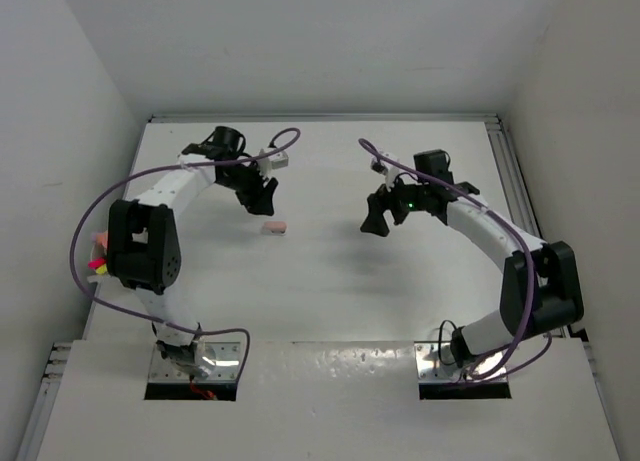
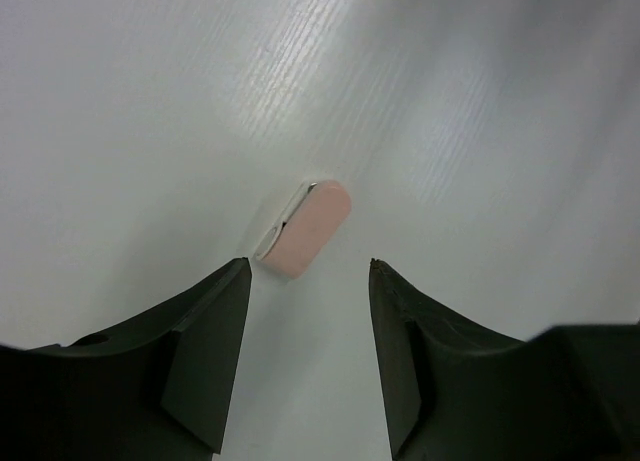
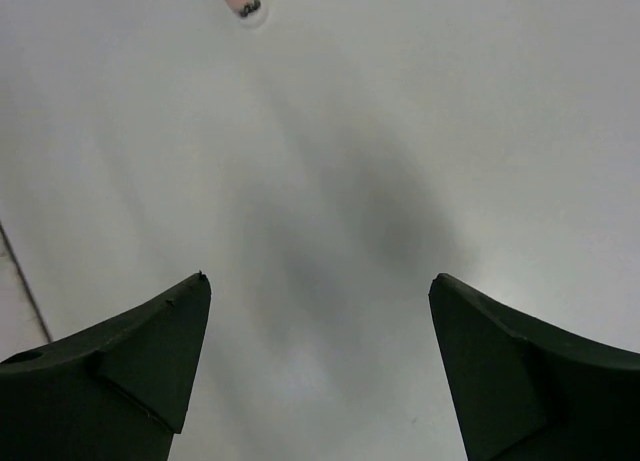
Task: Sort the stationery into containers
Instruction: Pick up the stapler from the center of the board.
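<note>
A pink eraser [image 1: 273,226] with a whitish sleeve lies flat on the white table. In the left wrist view the eraser [image 2: 305,227] rests just beyond my fingertips, nearer the left one, touching neither. My left gripper [image 2: 308,266] is open and hovers right over it, seen from above at the left gripper [image 1: 263,203]. My right gripper [image 1: 376,227] hangs over the table's middle; its jaws [image 3: 318,279] are wide open and empty. Pink and yellow highlighter caps [image 1: 97,266] stick out beside a pink cup [image 1: 99,243], mostly hidden behind my left arm. The white tub is out of view.
A small pinkish item [image 3: 241,1] is cut off by the top edge of the right wrist view. White walls close in the table on three sides, and a metal rail [image 1: 510,171] runs along its right edge. Purple cables loop off both arms.
</note>
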Motion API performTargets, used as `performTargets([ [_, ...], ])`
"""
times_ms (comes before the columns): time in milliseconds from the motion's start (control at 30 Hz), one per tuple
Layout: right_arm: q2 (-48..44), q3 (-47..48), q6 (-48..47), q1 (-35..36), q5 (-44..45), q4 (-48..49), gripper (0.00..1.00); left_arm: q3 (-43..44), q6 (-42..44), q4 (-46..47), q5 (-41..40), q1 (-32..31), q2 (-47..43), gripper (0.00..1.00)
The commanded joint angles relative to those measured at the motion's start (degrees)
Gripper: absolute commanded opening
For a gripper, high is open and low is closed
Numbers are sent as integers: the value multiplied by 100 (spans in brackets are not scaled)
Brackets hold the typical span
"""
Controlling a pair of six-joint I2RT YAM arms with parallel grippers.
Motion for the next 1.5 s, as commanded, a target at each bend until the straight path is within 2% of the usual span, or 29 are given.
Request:
performTargets([
  [0, -502, -459, 700, -228, -407, -247, 88, 708, 1669, -813, -19, 33, 401, 56],
  [100, -732, -618, 841, -334, -416, -265, 88, 1130, 2261, -1193, 87, 16, 771, 56],
  [233, -724, -610, 895, -388, -460, -309, 88, 1220, 2658, -1256, 8, -168, 1036, 57],
  [400, -540, -347, 842, -396, -478, -545, 88, 843, 2624, -729, -115, -458, 1036, 57],
  [700, -390, -372, 895, -414, -504, -564, 88, 719, 2808, -825, -124, -757, 1282, 57],
  [1100, -329, -355, 833, -537, -680, -766, 88, 315, 2685, -219, -616, -951, 1388, 54],
  [1167, -329, -355, 833, -572, -689, -775, 88, 280, 2624, -78, -739, -986, 1370, 51],
  [1233, -311, -346, 833, -590, -697, -775, 88, 218, 2528, 88, -827, -995, 1335, 45],
  [1267, -311, -346, 833, -590, -698, -775, 88, 192, 2475, 211, -906, -986, 1317, 38],
  [1300, -311, -338, 833, -581, -698, -775, 88, 174, 2405, 212, -907, -986, 1291, 37],
  [1400, -346, -337, 825, -599, -697, -792, 87, 148, 1880, 466, -1169, -934, 1107, 15],
  [1467, -355, -320, 816, -590, -706, -827, 87, 218, 1527, 467, -1284, -863, 1019, 8],
])
